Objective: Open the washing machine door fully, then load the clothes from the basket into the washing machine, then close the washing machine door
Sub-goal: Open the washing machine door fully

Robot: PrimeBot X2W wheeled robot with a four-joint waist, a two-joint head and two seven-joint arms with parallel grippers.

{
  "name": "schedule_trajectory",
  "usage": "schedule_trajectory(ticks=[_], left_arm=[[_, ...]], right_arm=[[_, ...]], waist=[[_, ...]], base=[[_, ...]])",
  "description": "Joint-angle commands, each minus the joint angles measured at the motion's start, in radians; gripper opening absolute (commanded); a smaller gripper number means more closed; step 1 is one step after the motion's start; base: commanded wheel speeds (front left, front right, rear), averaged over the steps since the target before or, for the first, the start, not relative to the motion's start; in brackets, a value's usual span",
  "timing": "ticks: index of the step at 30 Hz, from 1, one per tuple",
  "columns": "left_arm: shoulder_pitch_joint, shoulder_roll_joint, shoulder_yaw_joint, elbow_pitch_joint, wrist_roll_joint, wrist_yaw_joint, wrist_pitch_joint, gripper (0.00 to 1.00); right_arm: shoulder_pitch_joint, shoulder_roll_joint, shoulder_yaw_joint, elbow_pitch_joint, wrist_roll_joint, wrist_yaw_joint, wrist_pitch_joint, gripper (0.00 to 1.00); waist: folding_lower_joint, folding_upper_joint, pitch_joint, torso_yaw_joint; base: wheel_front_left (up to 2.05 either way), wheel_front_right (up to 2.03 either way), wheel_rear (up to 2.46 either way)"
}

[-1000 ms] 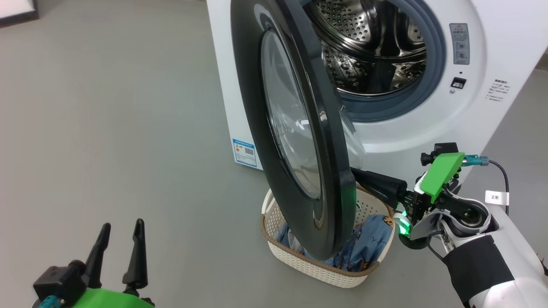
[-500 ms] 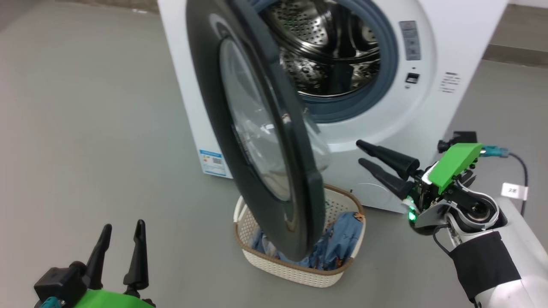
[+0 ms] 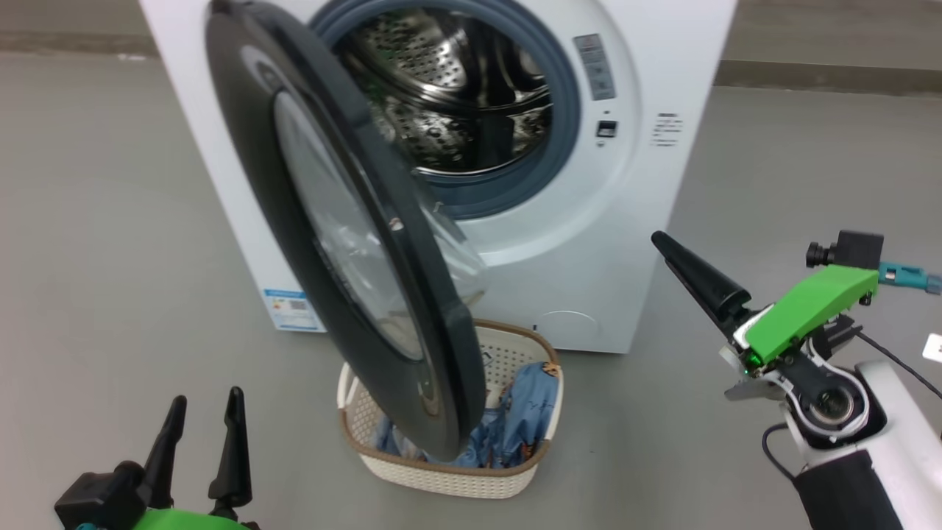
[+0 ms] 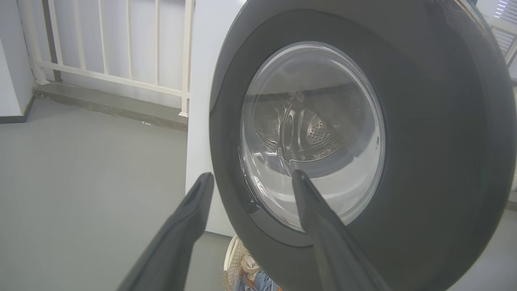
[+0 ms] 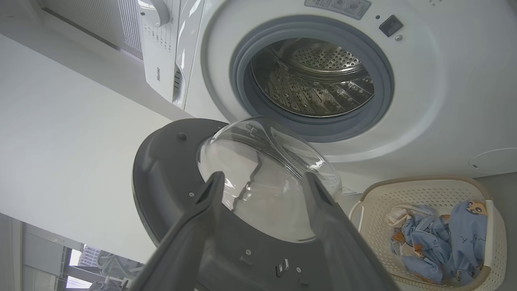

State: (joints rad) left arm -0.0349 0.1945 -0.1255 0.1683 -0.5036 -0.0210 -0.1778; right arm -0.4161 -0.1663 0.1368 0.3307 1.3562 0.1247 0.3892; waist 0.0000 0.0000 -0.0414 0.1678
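The washing machine [image 3: 589, 243] stands ahead, its steel drum [image 3: 456, 96] exposed. The washing machine door [image 3: 353, 221] hangs swung out to the left, with its black rim edge-on over the basket [image 3: 449, 471]. The basket sits on the floor below the door, with the light-blue clothes [image 3: 519, 419] inside. My right gripper [image 3: 657, 240] is open in free air to the right of the door, holding nothing. In the right wrist view, its fingers [image 5: 262, 178] frame the door's inner side [image 5: 161, 173], with the basket [image 5: 424, 194] and the clothes [image 5: 444, 238] to the right. My left gripper [image 3: 206, 412] is open and empty at the lower left, facing the door's outer face [image 4: 424, 161].
Grey floor runs all around the machine. A blue label sticker [image 3: 293, 308] is low on the machine's left side. A white railing [image 4: 121, 76] stands behind on the left. A cable [image 3: 905, 276] trails from my right wrist.
My right gripper has opened, let go of the door's edge and drawn back to the right. The head camera has shifted, so the whole scene sits further left. My left gripper is still open but has moved and turned a little.
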Motion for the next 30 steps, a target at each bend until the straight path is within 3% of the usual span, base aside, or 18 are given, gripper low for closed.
schedule_trajectory(ticks=[1, 8, 18, 30], left_arm=[[-0.014, 0.013, 0.037, -0.017, -0.006, 0.007, -0.014, 1.0], [-0.007, 0.02, 0.034, -0.02, 0.008, 0.019, -0.025, 1.0], [0.0, 0.03, 0.043, -0.028, 0.024, 0.051, -0.038, 1.0], [0.005, 0.035, 0.042, -0.032, 0.03, 0.068, -0.044, 1.0]], right_arm=[[0.003, -0.011, 0.028, -0.054, -0.022, 0.006, -0.029, 1.0], [0.093, -0.064, 0.07, -0.167, -0.13, 0.006, -0.166, 1.0], [0.219, -0.114, 0.062, -0.223, -0.346, 0.006, -0.376, 1.0], [0.325, -0.112, 0.001, -0.173, -0.65, 0.006, -0.55, 1.0]], waist=[[0.0, 0.0, -0.009, -0.049], [0.0, 0.0, -0.015, -0.11], [0.0, 0.0, -0.018, -0.159], [0.0, 0.0, -0.024, -0.18]], base=[[0.0, 0.0, 0.0], [0.0, 0.0, 0.0], [0.0, 0.0, 0.0], [0.0, 0.0, 0.0]])
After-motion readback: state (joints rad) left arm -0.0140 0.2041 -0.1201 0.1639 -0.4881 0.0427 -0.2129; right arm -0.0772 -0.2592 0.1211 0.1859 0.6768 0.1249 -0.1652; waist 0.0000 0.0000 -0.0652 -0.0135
